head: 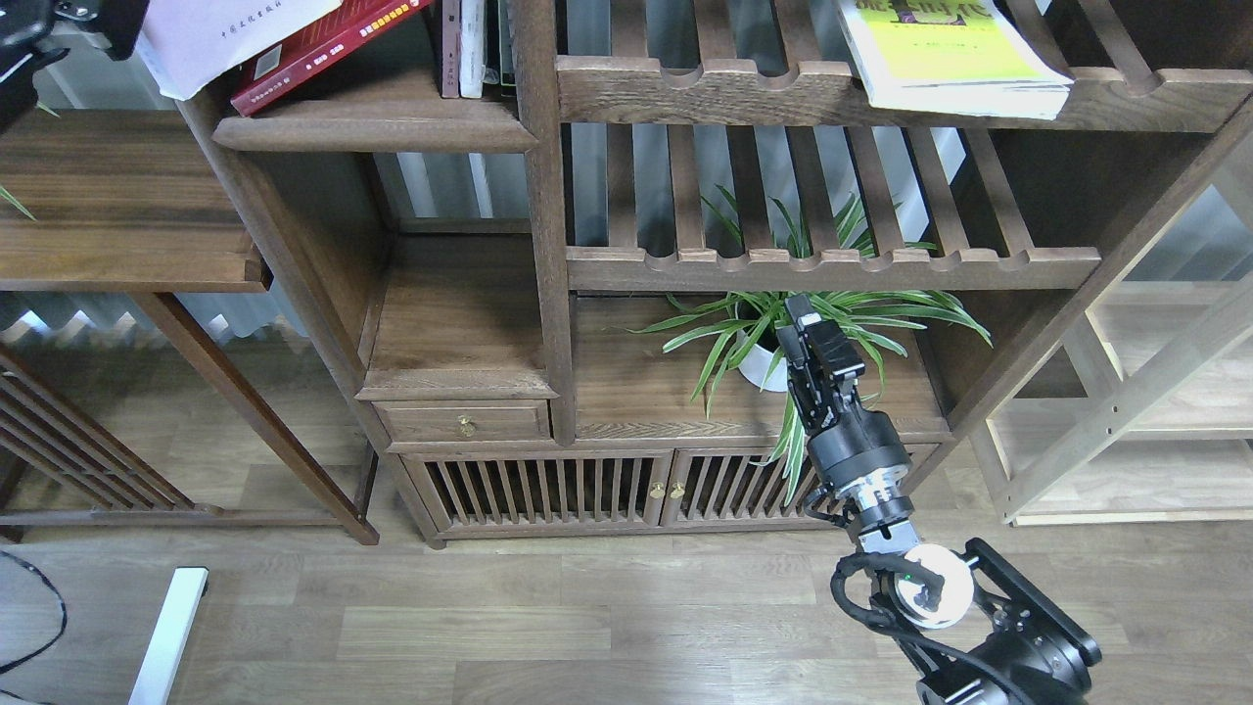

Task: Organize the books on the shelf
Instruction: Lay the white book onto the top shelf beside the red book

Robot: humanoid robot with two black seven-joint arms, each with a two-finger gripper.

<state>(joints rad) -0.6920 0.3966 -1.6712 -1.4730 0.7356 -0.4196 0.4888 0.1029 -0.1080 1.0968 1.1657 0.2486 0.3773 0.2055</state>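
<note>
At eleven o'clock, the shelf, a solid dark-brown board with a rounded moulded edge, carries a glossy dark red book leaning under a matte white-lavender book whose corner overhangs left. That corner meets the left gripper, mostly out of view, so its grip cannot be judged. At one o'clock a yellow-green book lies flat on a slatted rack, well apart from the right gripper, fingers near together, empty, at five o'clock.

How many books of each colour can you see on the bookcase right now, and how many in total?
White-lavender book: 1
Dark red book: 1
Yellow-green book: 1
Thin upright books: 3 spines can be made out, brown, white and dark
Total: 6 books
</note>
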